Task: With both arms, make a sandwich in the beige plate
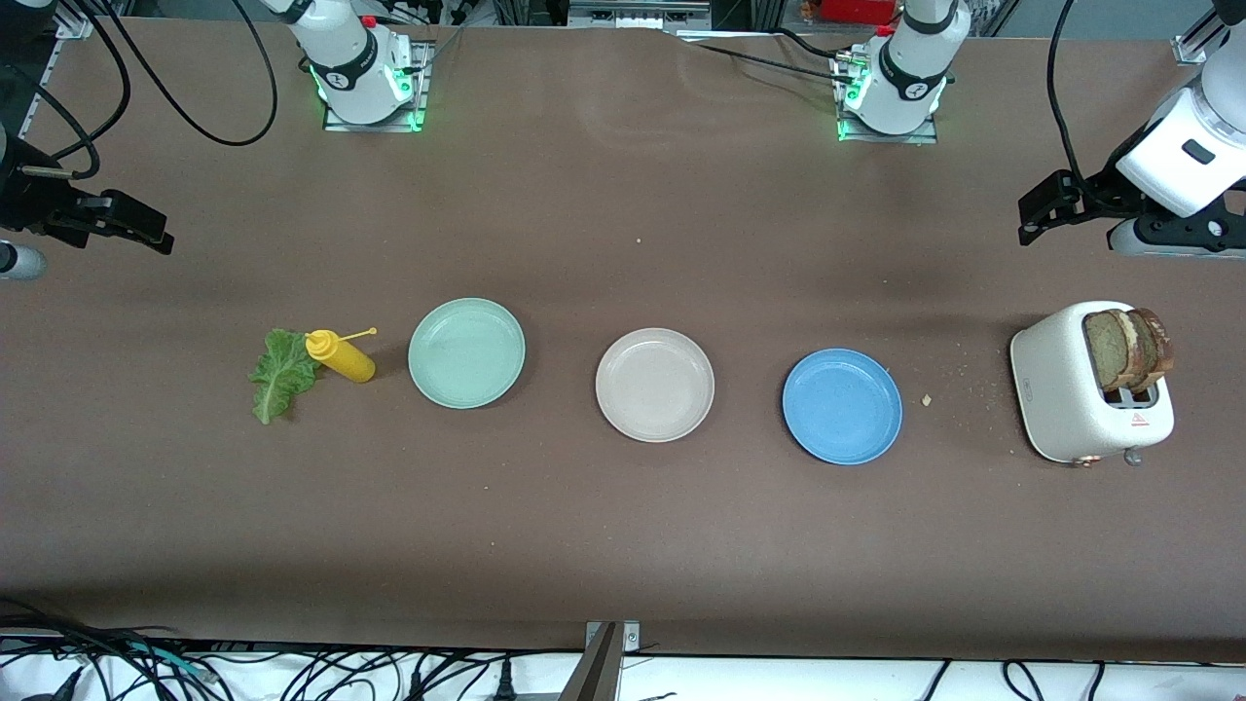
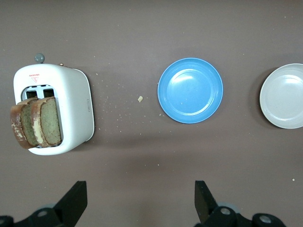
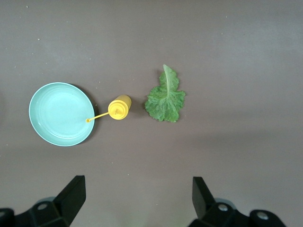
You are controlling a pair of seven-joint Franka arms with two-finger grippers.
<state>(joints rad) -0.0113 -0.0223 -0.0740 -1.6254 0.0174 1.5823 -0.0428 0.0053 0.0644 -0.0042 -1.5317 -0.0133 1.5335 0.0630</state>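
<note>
The beige plate (image 1: 654, 385) (image 2: 284, 97) lies empty mid-table. Two brown bread slices (image 1: 1129, 349) (image 2: 38, 123) stand upright in a white toaster (image 1: 1061, 389) (image 2: 75, 104) at the left arm's end. At the right arm's end a green lettuce leaf (image 1: 282, 373) (image 3: 165, 97) lies flat on the table. My left gripper (image 1: 1042, 209) (image 2: 140, 191) hangs open and empty, high over bare table beside the toaster. High over bare table near the lettuce, my right gripper (image 1: 146, 229) (image 3: 138, 187) is open and empty too.
A yellow squeeze bottle (image 1: 341, 357) (image 3: 119, 107) stands beside the lettuce. A mint-green plate (image 1: 466, 352) (image 3: 61, 113) and a blue plate (image 1: 842, 406) (image 2: 190, 90) flank the beige plate, both empty. Crumbs dot the table between the blue plate and the toaster.
</note>
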